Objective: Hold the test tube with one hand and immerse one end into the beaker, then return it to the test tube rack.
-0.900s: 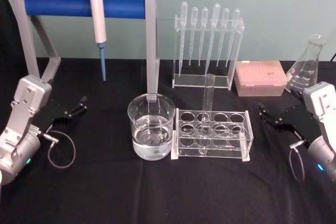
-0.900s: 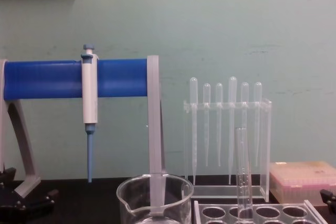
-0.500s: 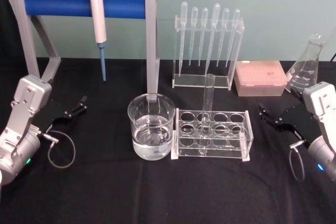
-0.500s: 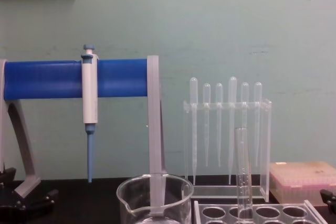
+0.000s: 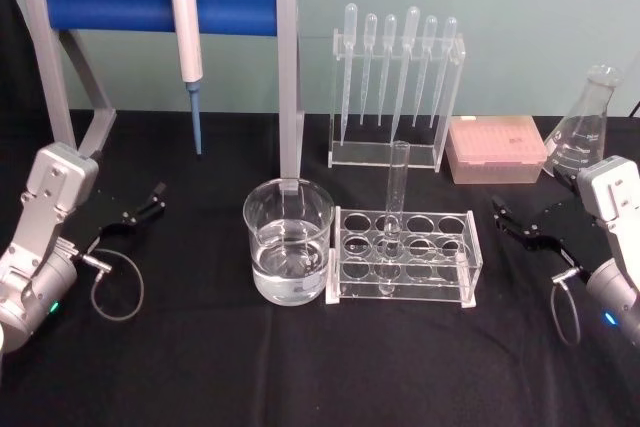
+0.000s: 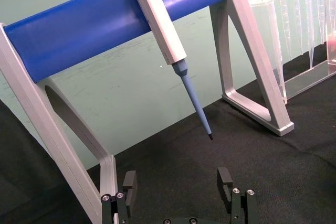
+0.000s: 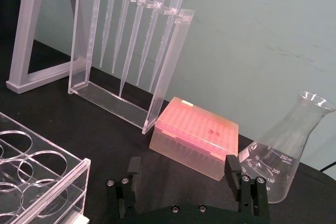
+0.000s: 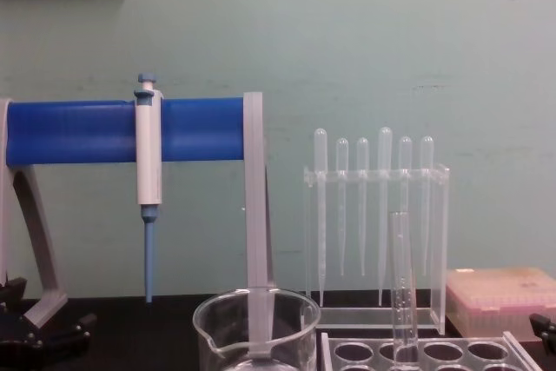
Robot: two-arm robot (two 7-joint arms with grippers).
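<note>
Head view, step: nothing is being held. The test tube (image 5: 397, 209) is standing upright in the test tube rack (image 5: 405, 259), so by my reading the pick-up is not yet begun.
Head view, test tube: it is sitting in the second hole from the rack's left end, though I cannot tell which row. This is near the middle of the worktop (image 5: 300, 377), and the beaker (image 5: 288, 243) of clear liquid is standing just beside the rack's left end.
Head view, next move: one claw is going to have to reach in, close on the bare glass above the rack and lift it straight up before carrying it over the beaker.
Head view, left gripper (image 5: 143, 209): it is lying low near the worktop's left edge, pointing inward, with its fingers spread and empty.
Head view, right gripper (image 5: 512, 221): it is lying near the right edge, apart from the rack, with its fingers parted and empty. It is looking like the nearer one to the tube.
Left wrist view, left gripper (image 6: 177, 184): released, with nothing between its fingers. It is facing the white-and-blue pipette (image 6: 160, 22), which is hanging on the blue-barred stand (image 6: 79, 30).
Right wrist view, right gripper (image 7: 182, 174): released and gripping nothing. It is facing the pink tip box (image 7: 194, 140) and the flask (image 7: 286, 156), with a corner of the rack near.
Chest view, test tube (image 8: 402, 288): it is rising upright out of the rack, and its upper part is offering free glass to grasp.
</note>
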